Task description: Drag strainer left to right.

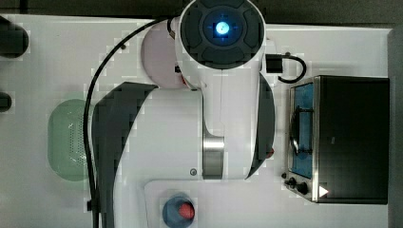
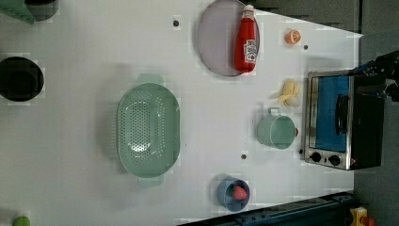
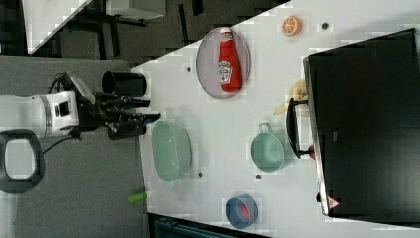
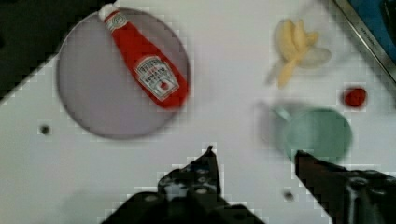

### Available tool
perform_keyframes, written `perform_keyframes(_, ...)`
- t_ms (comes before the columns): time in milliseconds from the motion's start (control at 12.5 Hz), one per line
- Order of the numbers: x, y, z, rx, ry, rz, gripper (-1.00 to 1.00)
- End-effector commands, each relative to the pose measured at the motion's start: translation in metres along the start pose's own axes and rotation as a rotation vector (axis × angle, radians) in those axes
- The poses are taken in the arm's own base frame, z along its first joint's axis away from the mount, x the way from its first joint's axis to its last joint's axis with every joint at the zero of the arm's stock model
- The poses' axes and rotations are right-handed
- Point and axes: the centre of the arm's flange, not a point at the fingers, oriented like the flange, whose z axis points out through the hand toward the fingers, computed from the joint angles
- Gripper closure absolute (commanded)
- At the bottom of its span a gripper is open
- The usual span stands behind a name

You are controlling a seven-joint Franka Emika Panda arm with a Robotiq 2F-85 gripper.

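Strainer: the pale mint-green oval strainer (image 2: pixel 148 129) lies open side up on the white table (image 2: pixel 84 155), rows of tiny holes across its middle, a small tab handle at each narrow end; nothing touches it. In the right view the strainer (image 3: pixel 171 150) sits close to the table edge on the right view's left.
Gripper: the gripper (image 3: pixel 148 117) hangs above the table, just beside the strainer's rim in the right view, apart from it.
Fingers: in the wrist view the gripper (image 4: pixel 254 156) has two dark fingers (image 4: pixel 208 163) spread wide with bare table between them, holding nothing.
Cup: a round teal-green cup (image 2: pixel 276 131) with a small handle stands well apart from the strainer, near the toaster oven.
Blue bowl: a small blue bowl (image 2: pixel 234 194) with a red fruit in it sits near the table edge at the left view's bottom.
Plate: a round grey plate (image 2: pixel 217 40) carries a red ketchup bottle (image 2: pixel 247 40) lying on its side.
Banana: a peeled banana (image 2: pixel 289 93) lies between the plate and the toaster oven.
Toaster oven: a black and silver toaster oven (image 2: pixel 343 120) stands at the far end of the table from the strainer.
Orange: an orange half (image 2: pixel 292 36) lies near the table corner beyond the plate.
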Motion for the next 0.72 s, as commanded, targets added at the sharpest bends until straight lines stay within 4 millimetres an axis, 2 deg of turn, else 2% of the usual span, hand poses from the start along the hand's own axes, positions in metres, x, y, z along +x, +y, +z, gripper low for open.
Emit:
perform_keyframes(80, -0.085, 0.111, -0.072, 0.013, -0.001, 0.248, -0.59)
perform_keyframes(240, -0.092, 0.097, -0.071, 0.03, 0.001, 0.239, -1.0)
perform_keyframes(400, -0.11, 0.063, -0.068, 0.056, 0.019, 0.183, -1.0)
perform_keyframes(720, -0.165, -0.018, -0.047, 0.066, 0.071, 0.147, -1.0)
